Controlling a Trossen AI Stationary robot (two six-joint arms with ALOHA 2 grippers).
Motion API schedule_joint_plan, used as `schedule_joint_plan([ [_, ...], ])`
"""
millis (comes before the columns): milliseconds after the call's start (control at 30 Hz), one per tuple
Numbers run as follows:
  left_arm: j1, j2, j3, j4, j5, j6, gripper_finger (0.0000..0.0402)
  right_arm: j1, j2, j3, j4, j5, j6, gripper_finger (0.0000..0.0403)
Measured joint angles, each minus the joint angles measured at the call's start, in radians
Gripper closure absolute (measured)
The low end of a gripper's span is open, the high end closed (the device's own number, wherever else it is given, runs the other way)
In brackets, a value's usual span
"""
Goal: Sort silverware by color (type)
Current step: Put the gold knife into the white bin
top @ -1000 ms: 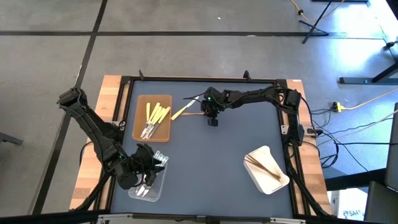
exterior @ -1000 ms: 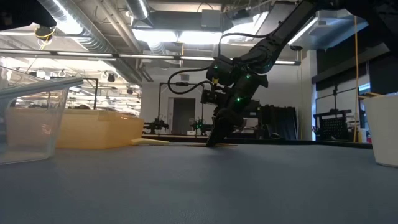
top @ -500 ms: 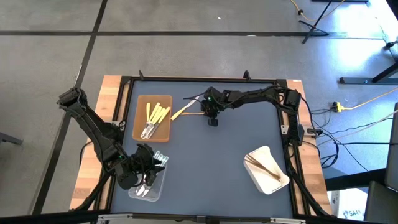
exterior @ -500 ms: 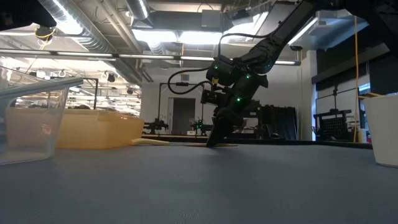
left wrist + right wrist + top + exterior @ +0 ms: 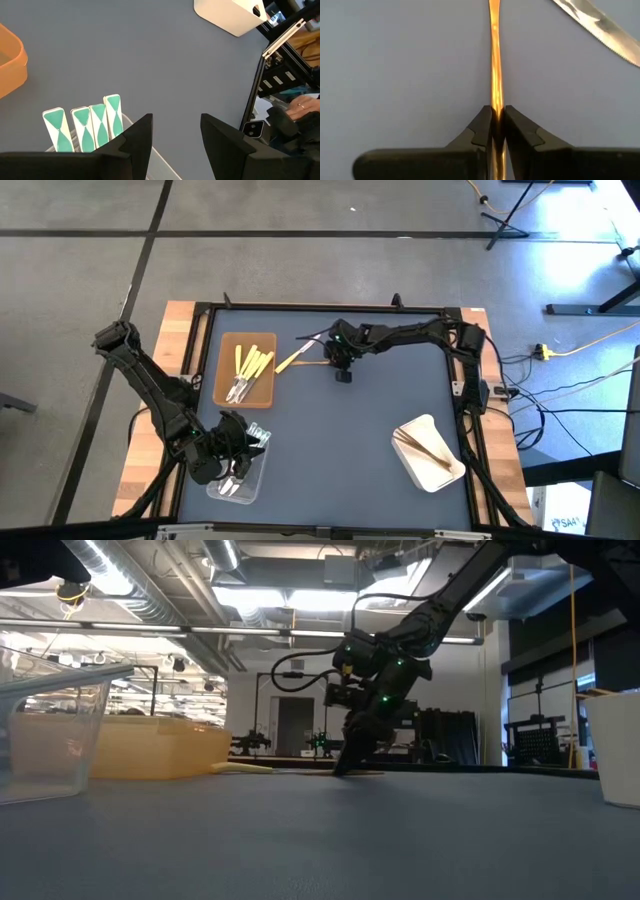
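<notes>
Right wrist view shows my right hand (image 5: 496, 127) with its fingers clamped together on a thin gold metal utensil (image 5: 494, 60), which lies flat on the grey surface (image 5: 395, 60). A silver serrated knife (image 5: 600, 22) lies near it, apart. Across the last second, the high view shows no change in this hand's position at the far middle of the surface; I judge the grip is made and the lift not begun.

Outward, a pale yellow utensil (image 5: 291, 359) lies just beside the brown tray (image 5: 266, 385), which holds yellow-handled metal pieces. The white tray (image 5: 432, 470) with gold metal pieces sits well apart, the likely destination.

My left hand (image 5: 175, 145) waits over the clear tray (image 5: 247, 488), fingers apart, also unmoved.
</notes>
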Motion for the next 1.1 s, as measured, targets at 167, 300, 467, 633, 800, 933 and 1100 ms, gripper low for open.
schedule_joint_plan([
  [167, 0.0, 0.0, 0.0, 0.0, 0.0, 0.0, 0.0241, 0.0, -0.036, -0.005, -0.053, 0.0, -0.002, 0.0362],
  [300, 0.0, 0.0, 0.0, 0.0, 0.0, 0.0, 0.0241, 0.0, -0.068, -0.004, -0.103, -0.002, -0.002, 0.0362],
  [467, 0.006, 0.0, 0.0, 0.0, 0.0, 0.0, 0.0241, 0.001, -0.092, -0.004, -0.185, -0.008, -0.003, 0.0364],
  [633, 0.033, 0.0, 0.0, 0.001, -0.001, 0.0, 0.0241, 0.021, -0.114, -0.002, -0.218, -0.008, -0.051, 0.039],
  [800, 0.06, 0.0, 0.0, 0.0, -0.001, 0.0, 0.0241, 0.05, -0.12, -0.001, -0.219, -0.005, -0.076, 0.0393],
  [933, 0.073, 0.0, 0.0, 0.0, 0.0, 0.001, 0.0241, 0.075, -0.12, -0.001, -0.222, 0.0, -0.077, 0.0393],
  [1100, 0.084, 0.0, 0.0, 0.0, 0.0, 0.001, 0.0241, 0.115, -0.12, 0.0, -0.222, 0.0, -0.077, 0.0398],
])
